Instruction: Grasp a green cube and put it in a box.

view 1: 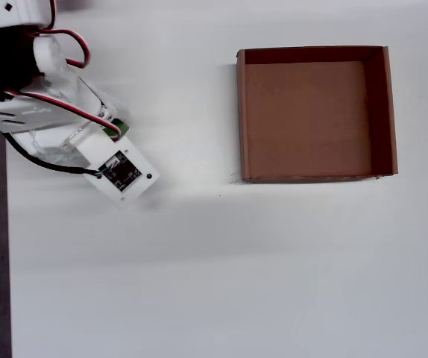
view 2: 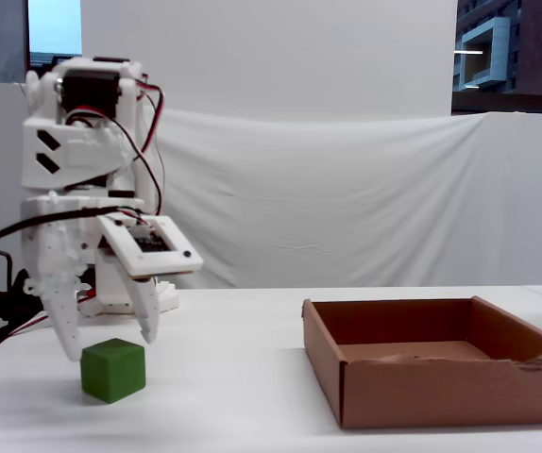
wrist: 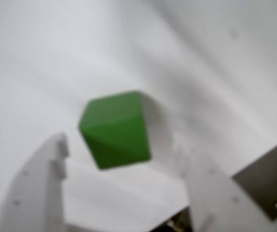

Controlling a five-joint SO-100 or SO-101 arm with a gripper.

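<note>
A shallow square brown cardboard box [view 2: 413,373] sits empty on the white table [view 2: 243,396], well apart from the white two-finger gripper [view 2: 109,347]. The jaws hang spread wide, holding nothing, over the small bright-green cube [view 2: 113,370] on the table. Closing off-centre could knock the cube aside.

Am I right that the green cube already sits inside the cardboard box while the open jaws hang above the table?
Not quite: the green cube sits on the white table, beneath the open jaws, well left of the empty cardboard box, as the fixed view shows.
</note>
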